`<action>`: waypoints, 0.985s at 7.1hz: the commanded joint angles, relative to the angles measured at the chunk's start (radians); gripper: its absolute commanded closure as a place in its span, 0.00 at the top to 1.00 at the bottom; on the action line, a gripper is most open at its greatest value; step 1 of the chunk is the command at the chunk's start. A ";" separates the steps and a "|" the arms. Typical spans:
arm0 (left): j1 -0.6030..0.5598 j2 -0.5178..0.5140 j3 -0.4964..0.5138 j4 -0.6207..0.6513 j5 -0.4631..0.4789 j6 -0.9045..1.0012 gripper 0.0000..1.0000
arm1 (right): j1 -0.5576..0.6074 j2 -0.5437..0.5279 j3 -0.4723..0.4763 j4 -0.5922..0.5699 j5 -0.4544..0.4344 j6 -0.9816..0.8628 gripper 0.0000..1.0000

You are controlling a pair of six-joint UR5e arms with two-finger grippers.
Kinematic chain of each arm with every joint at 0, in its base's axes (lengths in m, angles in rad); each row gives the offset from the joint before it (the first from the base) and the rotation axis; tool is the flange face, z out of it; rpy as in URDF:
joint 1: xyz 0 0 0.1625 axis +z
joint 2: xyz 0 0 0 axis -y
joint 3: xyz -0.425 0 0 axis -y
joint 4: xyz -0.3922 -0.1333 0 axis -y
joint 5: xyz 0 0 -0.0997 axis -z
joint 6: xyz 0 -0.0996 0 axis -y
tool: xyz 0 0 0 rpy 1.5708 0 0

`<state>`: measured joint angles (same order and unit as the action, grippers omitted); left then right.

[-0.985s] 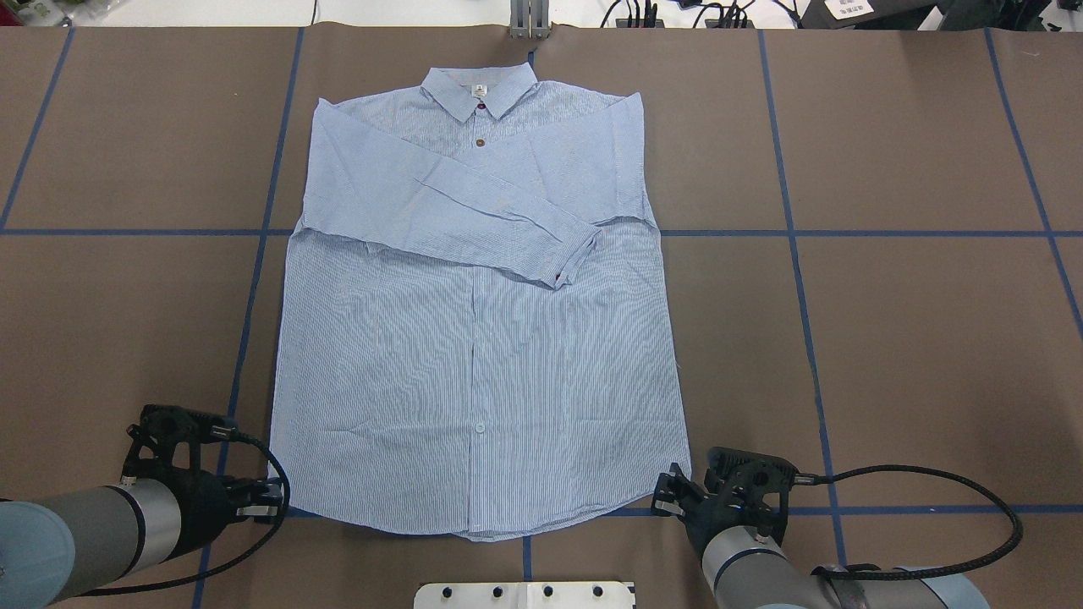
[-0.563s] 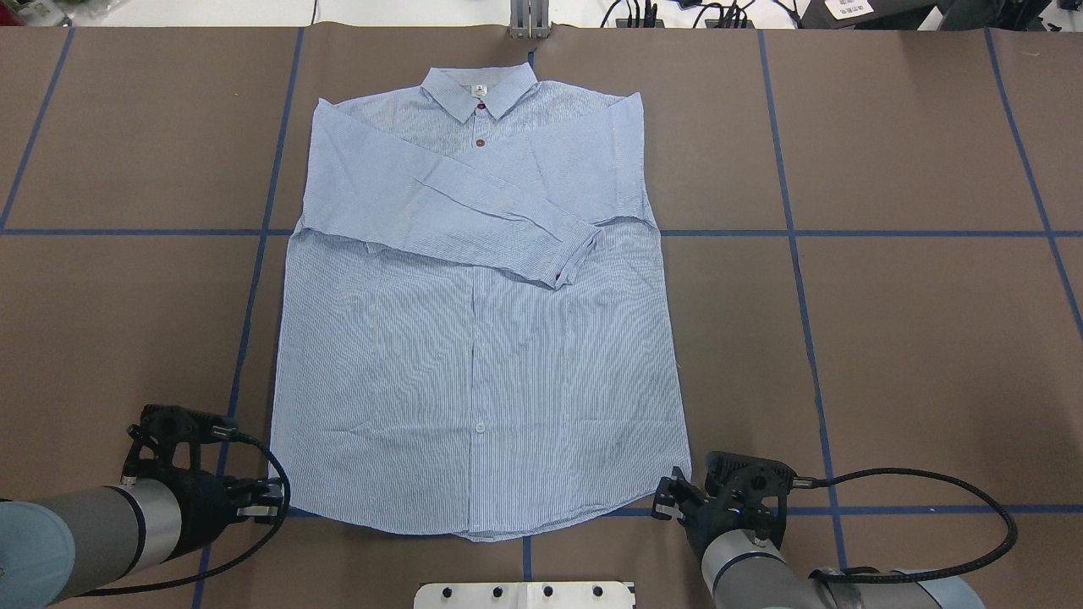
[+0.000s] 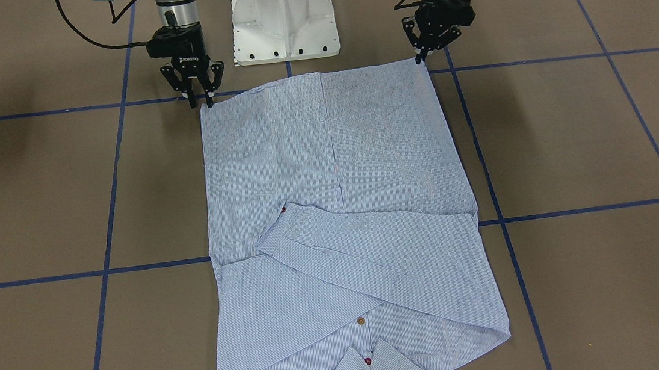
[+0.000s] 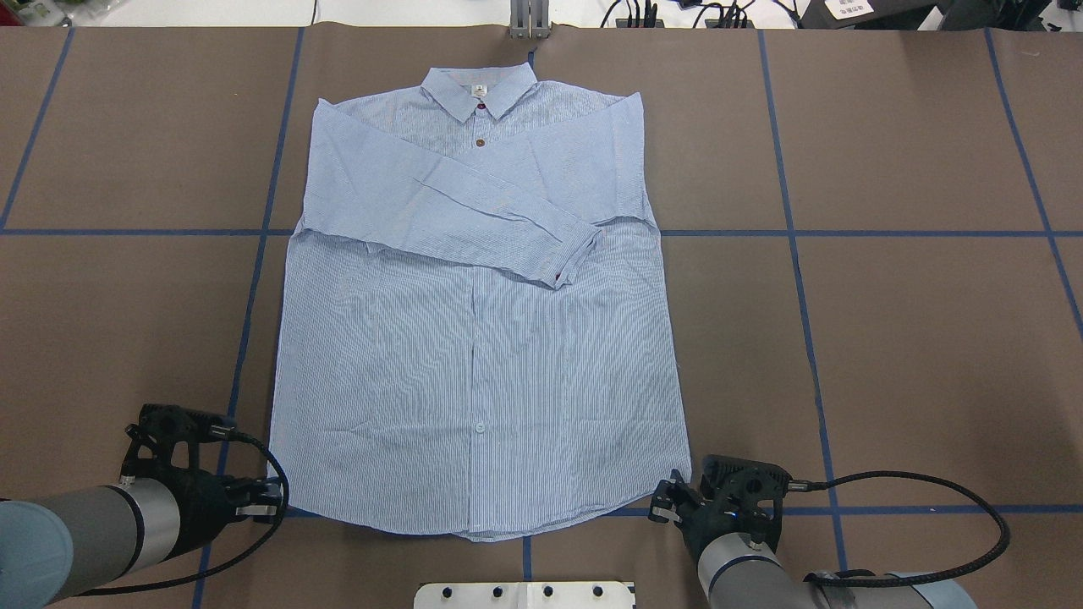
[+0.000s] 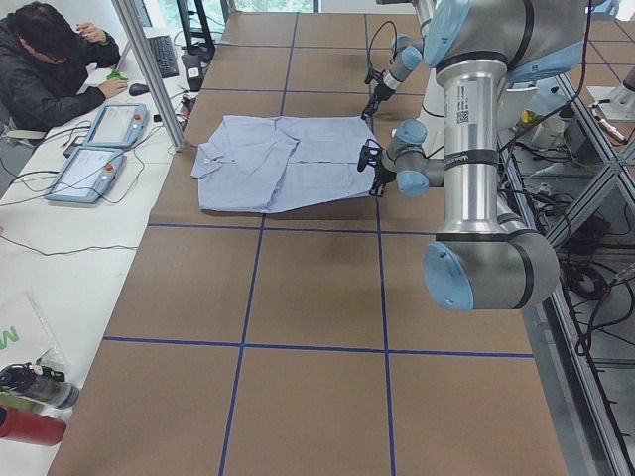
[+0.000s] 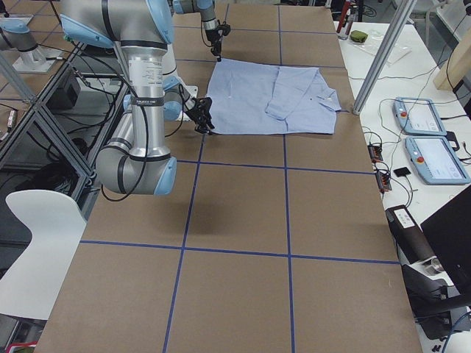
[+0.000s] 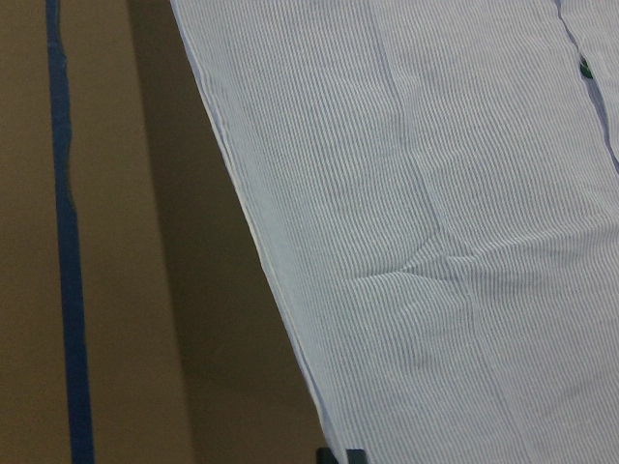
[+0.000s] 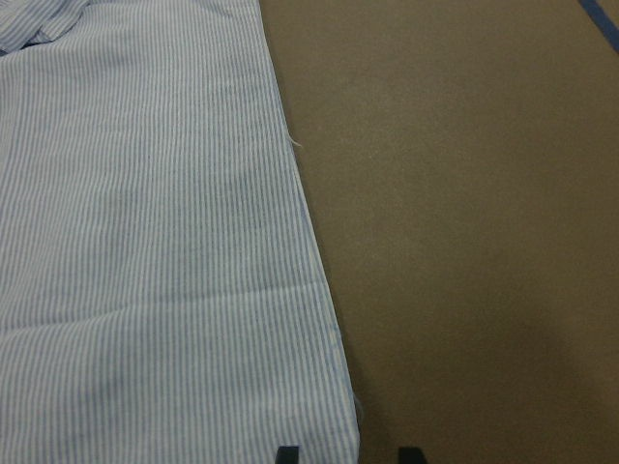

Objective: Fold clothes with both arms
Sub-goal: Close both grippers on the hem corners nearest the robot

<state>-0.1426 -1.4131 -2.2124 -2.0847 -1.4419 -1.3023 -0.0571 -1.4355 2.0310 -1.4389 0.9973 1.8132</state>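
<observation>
The blue-and-white striped shirt lies flat and face up, collar at the far edge, both sleeves folded across the chest. My left gripper is shut, raised at the hem's near left corner. Open, my right gripper is at the hem's near right corner. In the right wrist view the shirt ends in a corner between the two fingertips. The left wrist view shows the shirt and its side edge, with two fingertips at the bottom.
The white pedestal base stands between the arms at the near edge. Brown table with blue tape lines. A metal post is at the far edge. A person sits beyond it, near teach pendants.
My right arm has drawn slightly back toward the base and its cable loop has shifted. The left arm and the shirt have not moved.
</observation>
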 commanded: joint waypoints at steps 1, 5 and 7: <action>0.000 -0.001 -0.001 0.000 0.000 0.002 0.00 | -0.001 0.003 -0.008 0.002 -0.002 0.000 0.44; 0.000 0.000 -0.004 0.000 0.000 0.002 0.00 | -0.001 0.026 -0.017 0.000 -0.009 0.000 0.21; 0.000 0.000 -0.007 0.000 0.000 0.002 0.00 | 0.002 0.046 -0.034 0.000 -0.023 0.002 0.00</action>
<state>-0.1426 -1.4130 -2.2186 -2.0847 -1.4420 -1.3008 -0.0568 -1.3988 2.0039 -1.4387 0.9832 1.8142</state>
